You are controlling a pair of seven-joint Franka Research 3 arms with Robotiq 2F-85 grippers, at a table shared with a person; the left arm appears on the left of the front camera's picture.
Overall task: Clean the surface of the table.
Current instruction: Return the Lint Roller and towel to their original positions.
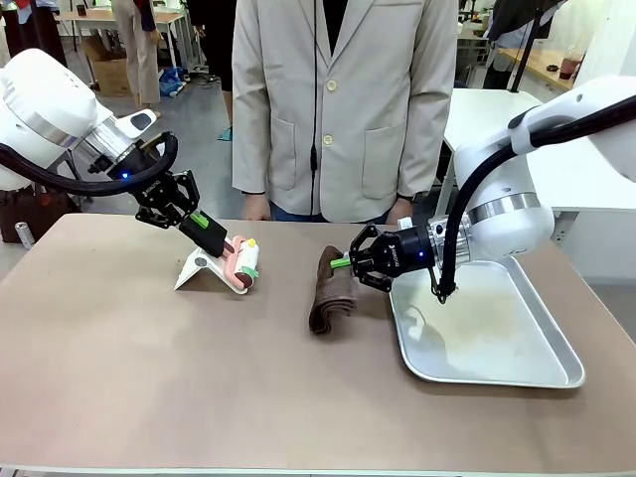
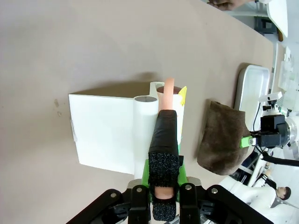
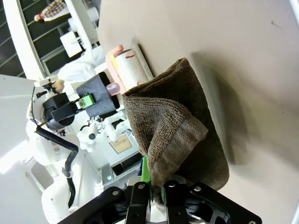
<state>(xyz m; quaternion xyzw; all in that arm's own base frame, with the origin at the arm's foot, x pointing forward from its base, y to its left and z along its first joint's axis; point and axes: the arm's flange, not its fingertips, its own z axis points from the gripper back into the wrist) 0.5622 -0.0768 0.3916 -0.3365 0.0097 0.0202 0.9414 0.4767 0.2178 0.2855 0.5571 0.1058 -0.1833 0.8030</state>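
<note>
On the table (image 1: 149, 378), a wide taupe-brown top spanning the front view, three things lie between the two arms: a lint roller with white stand, a brown towel, and a silver tray.

Left gripper (image 1: 214, 231): reaches in from the left and down toward the lint roller (image 1: 241, 263). In the left wrist view its fingers (image 2: 164, 154) are clamped on the roller's pink handle, one dark pad lying over the handle, green showing at the base. Grasp confirmed: left gripper (image 2: 164, 186) holds the lint roller (image 2: 170, 107). The roller sits against the white stand (image 1: 202, 270), which rests on the table; the stand's flat plate (image 2: 103, 133) lies to one side of the roller.

Right gripper (image 1: 343, 262): comes in from the right, level and low, at the upper end of the brown towel (image 1: 331, 291). In the right wrist view the towel (image 3: 182, 126) is bunched and pinched between the fingers at the bottom edge, a fold rising from the right gripper (image 3: 156, 191). Grasp confirmed: closed on the towel. The towel's lower end rests on the table surface (image 3: 233, 56).

Silver tray (image 1: 487, 338): lies on the table's right side, just beside the towel, under the right arm.

Person (image 1: 343, 99): in a light jacket, stands at the far edge of the table, hands low by the edge.
</note>
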